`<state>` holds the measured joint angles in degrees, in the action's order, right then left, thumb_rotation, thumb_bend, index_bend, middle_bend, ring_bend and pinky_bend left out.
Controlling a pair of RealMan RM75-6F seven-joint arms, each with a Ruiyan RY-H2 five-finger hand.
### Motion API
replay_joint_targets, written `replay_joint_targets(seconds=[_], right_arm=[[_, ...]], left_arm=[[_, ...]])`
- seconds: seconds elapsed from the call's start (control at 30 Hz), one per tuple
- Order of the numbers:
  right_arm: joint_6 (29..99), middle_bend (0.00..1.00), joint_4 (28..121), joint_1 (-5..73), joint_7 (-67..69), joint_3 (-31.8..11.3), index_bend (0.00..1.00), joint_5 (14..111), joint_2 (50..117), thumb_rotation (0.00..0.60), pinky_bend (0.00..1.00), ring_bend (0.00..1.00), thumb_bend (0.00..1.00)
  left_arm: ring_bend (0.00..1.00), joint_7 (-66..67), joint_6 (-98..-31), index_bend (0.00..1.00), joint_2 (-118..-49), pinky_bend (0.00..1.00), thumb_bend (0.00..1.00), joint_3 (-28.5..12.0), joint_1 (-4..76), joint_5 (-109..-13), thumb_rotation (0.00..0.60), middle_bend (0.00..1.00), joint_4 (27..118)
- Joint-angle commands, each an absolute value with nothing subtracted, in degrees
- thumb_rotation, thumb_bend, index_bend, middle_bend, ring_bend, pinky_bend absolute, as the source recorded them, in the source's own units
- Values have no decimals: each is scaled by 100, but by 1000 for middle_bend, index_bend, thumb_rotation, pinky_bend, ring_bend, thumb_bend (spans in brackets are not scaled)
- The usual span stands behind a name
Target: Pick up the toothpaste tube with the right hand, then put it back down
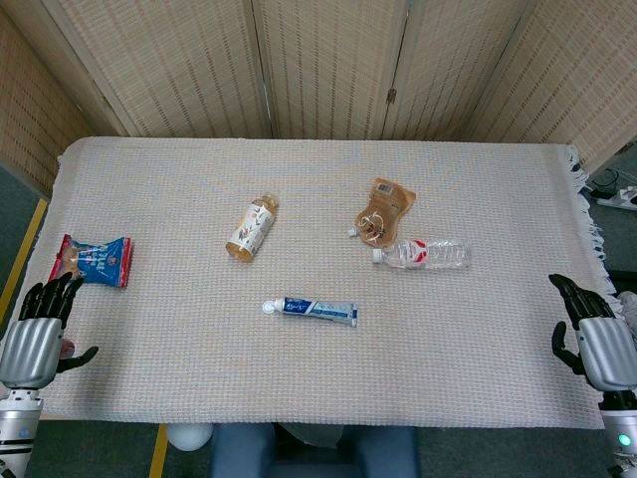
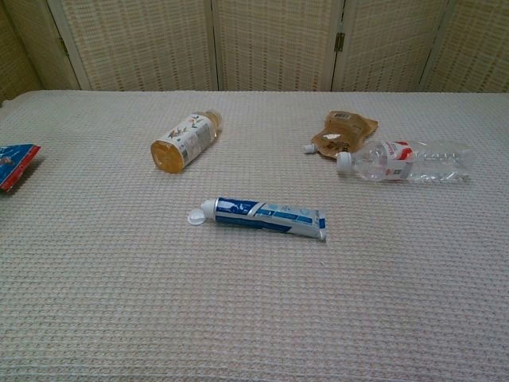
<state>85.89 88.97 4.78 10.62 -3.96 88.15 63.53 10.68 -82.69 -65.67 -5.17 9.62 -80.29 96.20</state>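
The blue and white toothpaste tube [image 1: 314, 310] [image 2: 261, 218] lies flat near the middle of the table, its white cap pointing left. My right hand [image 1: 595, 337] hovers at the table's right front corner, far from the tube, fingers spread and holding nothing. At the left front corner my left hand [image 1: 38, 327] is likewise empty with fingers apart. Neither hand shows in the chest view.
A tea bottle [image 1: 252, 228] [image 2: 184, 140] lies behind the tube to the left. A brown pouch [image 1: 383, 209] [image 2: 343, 133] and a clear water bottle [image 1: 424, 254] [image 2: 407, 161] lie back right. A red and blue snack bag [image 1: 94, 261] [image 2: 14, 165] sits far left on the woven cloth [image 1: 468, 339].
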Motion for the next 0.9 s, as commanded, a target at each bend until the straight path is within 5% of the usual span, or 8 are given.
replay_joint_targets(seconds=[0.03, 0.47, 0.7, 0.9], right_arm=[[8562, 130, 8892, 490, 1059, -387, 92, 8818, 6357, 600, 164, 176, 828], [8310, 130, 8995, 618, 987, -279, 92, 8938, 6303, 600, 164, 176, 811], [7899, 113, 9252, 891, 688, -227, 88, 9066, 6242, 600, 164, 166, 395], [7126, 85, 9698, 1426, 295, -261, 38, 9118, 6282, 600, 164, 142, 333]], left_arm=[[67, 1152, -8359, 67, -6637, 0, 171, -568, 947, -7996, 600, 66, 9540], [66, 1320, -8415, 67, -6750, 0, 171, -621, 925, -7883, 600, 65, 9394], [67, 1344, -8404, 67, -6751, 0, 171, -607, 933, -7919, 600, 65, 9416], [67, 1352, -8428, 66, -6740, 0, 171, -586, 922, -7977, 600, 65, 9455]])
